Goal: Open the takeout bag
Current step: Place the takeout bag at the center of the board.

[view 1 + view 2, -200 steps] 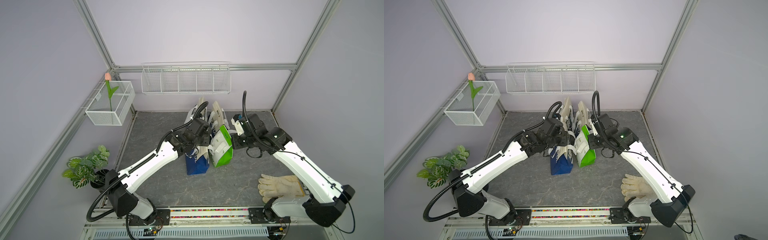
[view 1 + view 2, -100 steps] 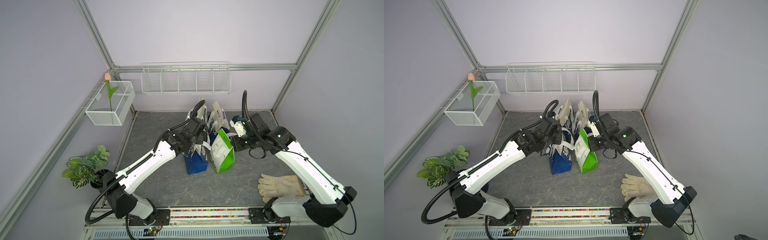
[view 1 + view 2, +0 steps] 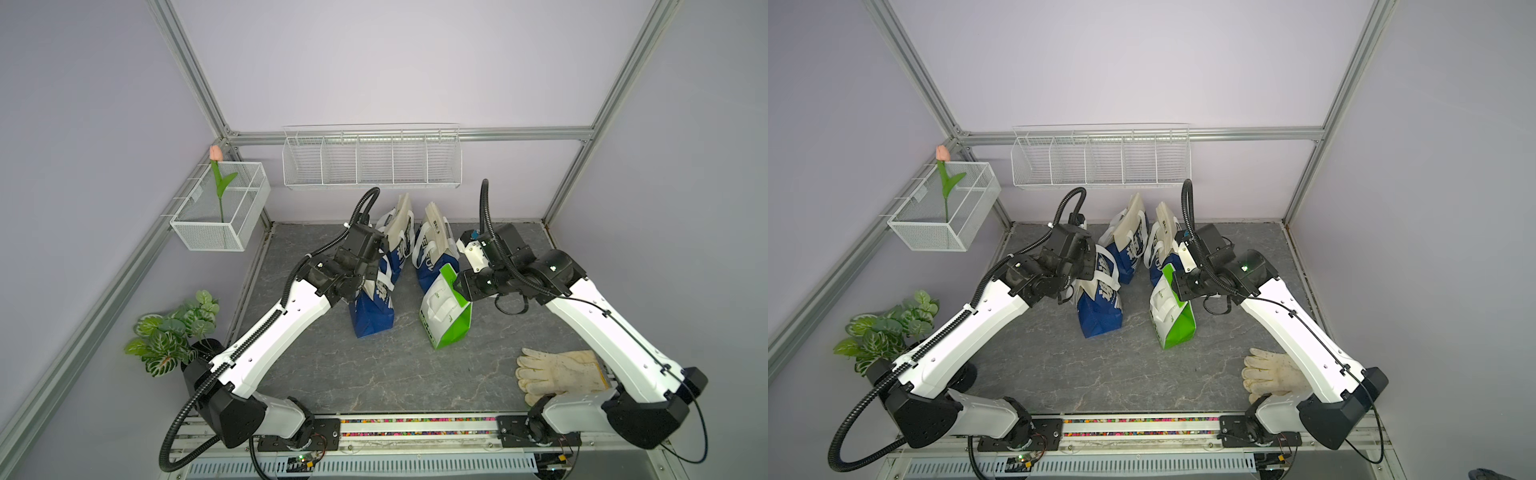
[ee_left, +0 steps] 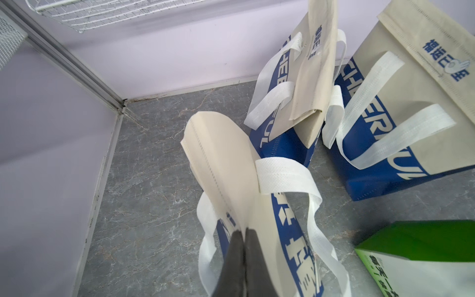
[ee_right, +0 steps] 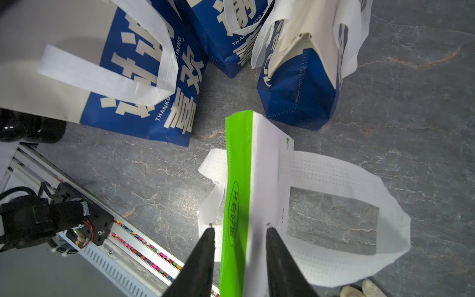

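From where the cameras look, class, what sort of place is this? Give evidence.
Likely a robot lab test cell: aluminium framing around plain walls, left arm and right arm on a front rail, staged takeout bags.

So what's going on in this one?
Two arms are working on takeout bags on the grey table. The left jaws are shut, apparently pinching the cream top flap of the nearest blue bag. The right jaws stand open astride the top edge of the green bag, not gripping it. Its top looks closed.
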`<move>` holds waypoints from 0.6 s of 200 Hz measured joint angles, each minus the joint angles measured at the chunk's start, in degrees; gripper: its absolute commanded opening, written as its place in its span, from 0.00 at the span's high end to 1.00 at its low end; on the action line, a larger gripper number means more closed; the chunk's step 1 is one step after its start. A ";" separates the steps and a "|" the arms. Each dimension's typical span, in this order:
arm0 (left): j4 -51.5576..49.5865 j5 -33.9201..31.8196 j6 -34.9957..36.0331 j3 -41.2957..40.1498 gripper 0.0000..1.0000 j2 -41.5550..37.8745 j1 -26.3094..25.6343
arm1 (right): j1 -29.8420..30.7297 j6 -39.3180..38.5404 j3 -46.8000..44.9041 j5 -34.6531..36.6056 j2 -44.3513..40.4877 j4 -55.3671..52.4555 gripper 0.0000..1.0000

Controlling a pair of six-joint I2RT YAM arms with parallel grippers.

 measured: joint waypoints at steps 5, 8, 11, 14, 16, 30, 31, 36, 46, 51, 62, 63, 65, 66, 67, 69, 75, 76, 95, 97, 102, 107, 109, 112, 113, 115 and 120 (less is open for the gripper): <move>0.20 0.13 0.24 -0.02 1.00 0.07 0.11 | 0.00 -0.26 0.00 0.04 0.17 0.02 0.70; 0.35 0.17 0.44 -0.02 1.00 0.11 0.15 | 0.00 -0.17 0.00 0.02 0.24 0.02 0.70; 0.50 0.31 0.46 -0.02 1.00 0.15 0.20 | 0.00 -0.31 0.00 0.04 0.31 0.00 0.70; 0.61 0.42 0.66 -0.02 1.00 0.22 0.24 | 0.00 -0.33 0.02 0.04 0.37 0.00 0.70; 0.66 0.44 0.68 -0.02 1.00 0.24 0.24 | 0.00 -0.31 0.07 0.07 0.44 -0.02 0.70; 1.11 0.81 0.79 -0.02 1.00 0.55 0.35 | 0.00 -0.33 0.24 0.11 0.66 -0.04 0.69; 1.14 0.85 0.79 -0.02 1.00 0.57 0.37 | 0.00 -0.33 0.26 0.11 0.68 -0.04 0.69; 1.25 1.09 0.76 -0.02 1.00 0.68 0.42 | 0.00 -0.35 0.31 0.17 0.72 -0.04 0.71; 1.46 1.68 0.74 -0.11 0.91 0.76 0.50 | 0.00 -0.44 0.31 0.31 0.79 -0.04 0.76; 1.55 2.08 0.74 -0.15 0.86 0.81 0.52 | 0.00 -0.74 0.31 0.33 0.79 -0.04 0.79; 1.99 2.91 0.20 -0.33 0.73 0.81 0.57 | 0.00 -0.79 0.31 0.31 0.81 -0.02 0.83; 2.03 2.99 0.55 -0.33 0.72 0.81 0.57 | 0.00 -0.85 0.31 0.31 0.81 -0.02 0.83; 2.10 3.17 0.50 -0.33 0.70 0.81 0.57 | 0.00 -0.94 0.31 0.33 0.81 0.00 0.84; 2.25 3.10 0.31 -0.33 0.69 0.81 0.57 | 0.00 -0.85 0.31 0.31 0.81 -0.02 0.84; 2.36 3.15 0.13 -0.33 0.68 0.81 0.57 | 0.00 -0.83 0.31 0.28 0.81 0.00 0.84; 2.49 3.43 -0.11 -0.33 0.66 0.81 0.57 | 0.00 -0.83 0.31 0.28 0.81 0.00 0.85; 2.97 3.65 -0.52 -0.33 0.61 0.81 0.57 | 0.00 -0.94 0.31 0.26 0.81 0.11 0.90; 2.97 3.85 -0.33 -0.33 0.60 0.79 0.57 | 0.00 -1.07 0.31 0.28 0.81 0.13 0.90; 3.32 4.83 -1.38 -0.33 0.47 0.68 0.57 | 0.00 -1.62 0.28 -0.13 0.76 0.66 0.93; 3.21 4.98 -1.29 -0.33 0.46 0.61 0.57 | 0.00 -1.84 0.28 -0.13 0.76 0.70 0.93; 3.13 5.09 -1.79 -0.33 0.45 0.52 0.57 | 0.00 -1.90 0.26 -0.24 0.74 0.81 0.93; 2.86 5.35 -2.05 -0.31 0.44 0.28 0.57 | 0.00 -2.08 0.20 -0.39 0.70 0.94 0.93; 2.75 5.55 -2.38 -0.28 0.43 0.17 0.57 | 0.00 -2.12 0.20 -0.46 0.70 0.96 0.93; 2.38 5.70 -2.29 -0.20 0.43 0.00 0.57 | 0.00 -2.32 0.15 -0.63 0.66 0.98 0.93; 2.34 5.75 -2.43 -0.20 0.43 -0.02 0.57 | -0.02 -2.34 0.13 -0.66 0.66 0.98 0.93; 2.14 5.81 -2.73 -0.13 0.42 -0.13 0.57 | -0.02 -2.45 0.11 -0.76 0.61 1.01 0.93; 1.53 6.16 -3.10 0.15 0.41 -0.46 0.57 | -0.02 -2.80 0.04 -1.07 0.55 1.09 0.93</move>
